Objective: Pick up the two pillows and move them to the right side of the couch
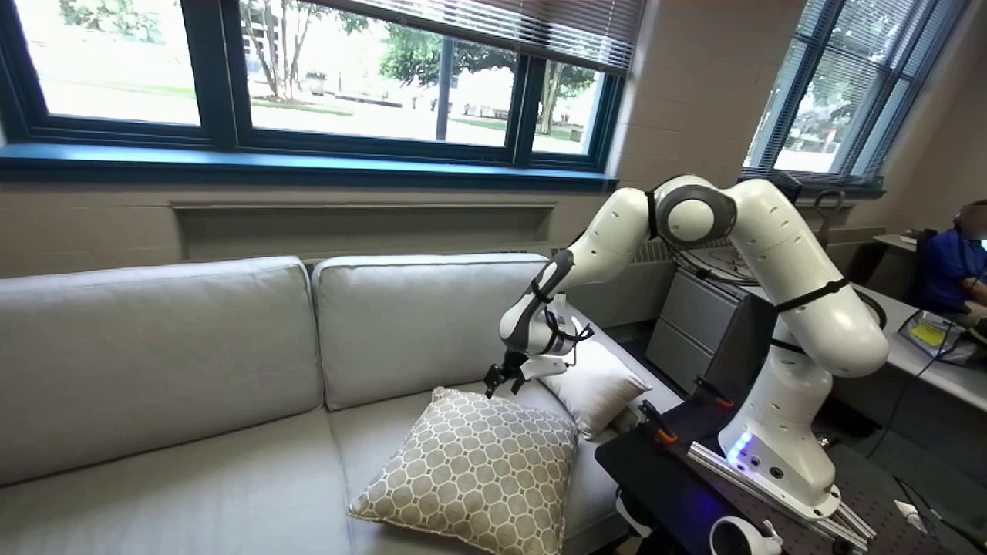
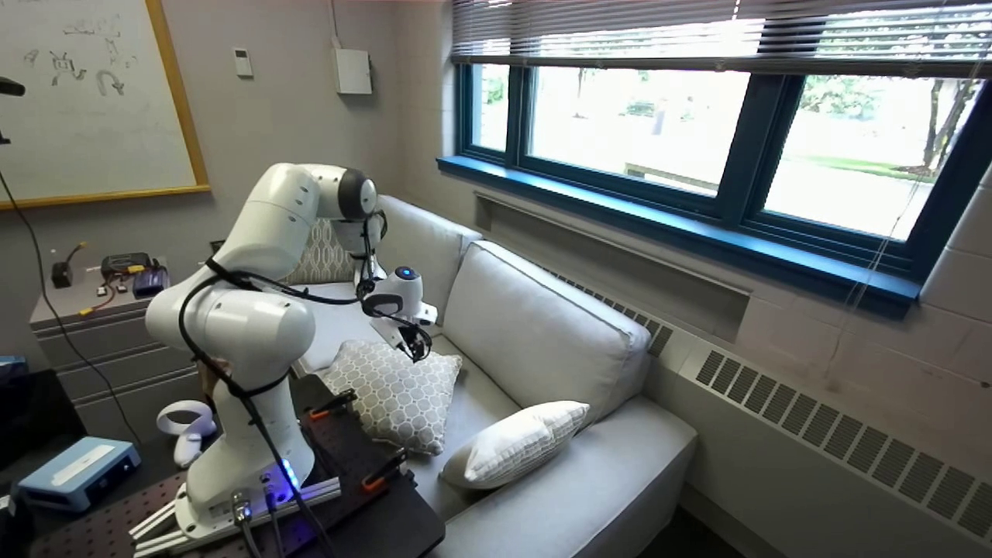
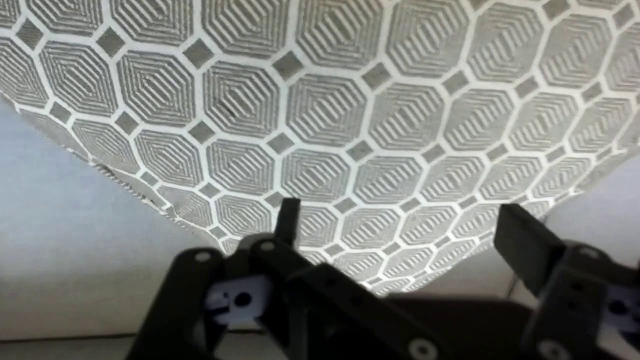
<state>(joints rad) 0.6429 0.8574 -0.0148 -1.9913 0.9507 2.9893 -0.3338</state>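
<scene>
Under the spread, empty black hand [image 3: 400, 220], the square tan latticed-cloth cushion [image 1: 478, 470] lies on the pale-grey upholstered couch [image 1: 185, 462]: likely light, squashy, best pinched at its wrist-view 6 o'clock corner [image 3: 382, 277].

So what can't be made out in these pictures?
Patterned pillow: lowest corner, cut off by bottom edge, in an exterior view.
Cream pillow: upper part, hidden behind the robot arm, in an exterior view.
Couch: one end, beyond the left edge, in an exterior view.
Wrist view: gripper hides some of the patterned pillow.
</scene>
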